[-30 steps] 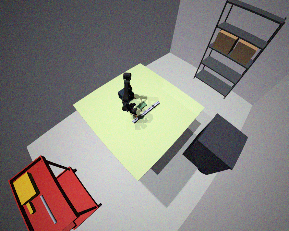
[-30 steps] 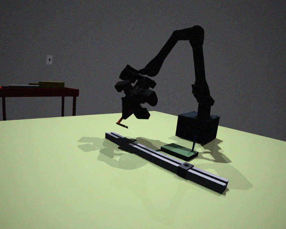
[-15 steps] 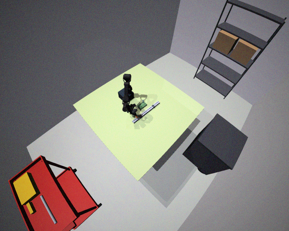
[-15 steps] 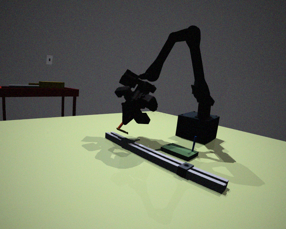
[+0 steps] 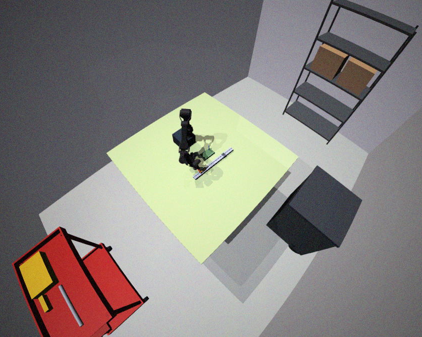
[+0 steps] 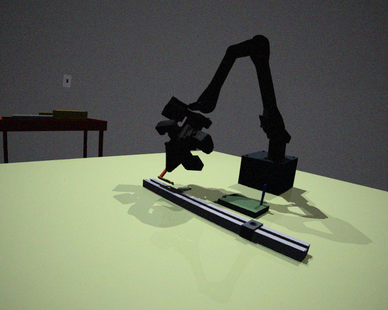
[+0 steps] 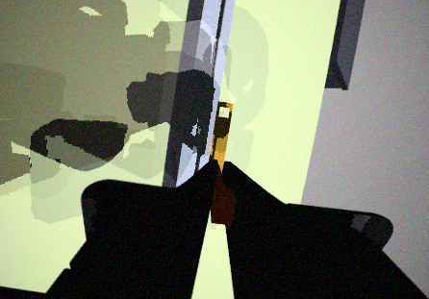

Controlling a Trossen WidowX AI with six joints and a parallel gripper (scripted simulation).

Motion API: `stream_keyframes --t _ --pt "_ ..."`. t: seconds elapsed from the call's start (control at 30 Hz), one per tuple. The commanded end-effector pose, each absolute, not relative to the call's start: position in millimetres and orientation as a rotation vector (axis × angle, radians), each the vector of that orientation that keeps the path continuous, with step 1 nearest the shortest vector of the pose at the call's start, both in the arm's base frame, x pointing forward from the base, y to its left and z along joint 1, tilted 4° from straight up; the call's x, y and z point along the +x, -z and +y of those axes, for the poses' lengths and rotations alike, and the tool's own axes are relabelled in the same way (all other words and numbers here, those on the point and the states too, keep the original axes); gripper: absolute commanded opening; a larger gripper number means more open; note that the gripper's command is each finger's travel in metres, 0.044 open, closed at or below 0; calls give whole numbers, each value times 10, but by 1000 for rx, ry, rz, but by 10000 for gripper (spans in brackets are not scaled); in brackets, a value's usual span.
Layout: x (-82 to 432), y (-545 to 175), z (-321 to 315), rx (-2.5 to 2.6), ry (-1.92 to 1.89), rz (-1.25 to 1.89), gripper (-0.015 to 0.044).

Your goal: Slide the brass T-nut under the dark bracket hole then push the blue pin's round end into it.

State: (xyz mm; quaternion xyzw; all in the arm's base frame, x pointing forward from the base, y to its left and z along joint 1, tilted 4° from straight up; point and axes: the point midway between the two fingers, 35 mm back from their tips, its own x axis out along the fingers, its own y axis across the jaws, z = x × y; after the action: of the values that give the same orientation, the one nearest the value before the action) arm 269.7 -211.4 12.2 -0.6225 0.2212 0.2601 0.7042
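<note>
Pickup done, as I read it: my pincer [image 5: 199, 169] [image 6: 167, 170] [image 7: 219, 166] is closed on the orange handle [image 5: 199, 171] [image 6: 163, 173] [image 7: 223, 209], with the brass T-nut [image 6: 165, 180] [image 7: 220, 144] tilted below it. Nut is just above the far end of the aluminum rail [image 5: 218, 159] [image 6: 200, 209] [image 7: 187, 77] in the exterior view; not seated. Remaining: tip it into the slot, slide to the dark bracket [image 5: 224, 154] [image 6: 251, 225], release, then the pin. Blue pin [image 5: 208, 148] [image 6: 263, 194] stands in the green tray [image 5: 207, 153] [image 6: 242, 204], untaken. I judge the task early, insertion next. Surface: pale yellow-green table [image 5: 203, 217] [image 6: 120, 260] [image 7: 284, 120], crossed by my shadows. Room: grey walls, pale floor, red cart [image 5: 102, 286] [image 6: 54, 125], shelf unit [image 5: 352, 52] with two cartons [image 5: 328, 62] [image 5: 355, 76].
</note>
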Motion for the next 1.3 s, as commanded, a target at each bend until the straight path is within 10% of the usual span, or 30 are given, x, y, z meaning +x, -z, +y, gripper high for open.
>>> stream_keyframes --t 0.0,1.27 --pt "2687 -82 -2102 -1377 -581 498 -150" --pt "2694 32 -2102 -1377 -580 498 -150"
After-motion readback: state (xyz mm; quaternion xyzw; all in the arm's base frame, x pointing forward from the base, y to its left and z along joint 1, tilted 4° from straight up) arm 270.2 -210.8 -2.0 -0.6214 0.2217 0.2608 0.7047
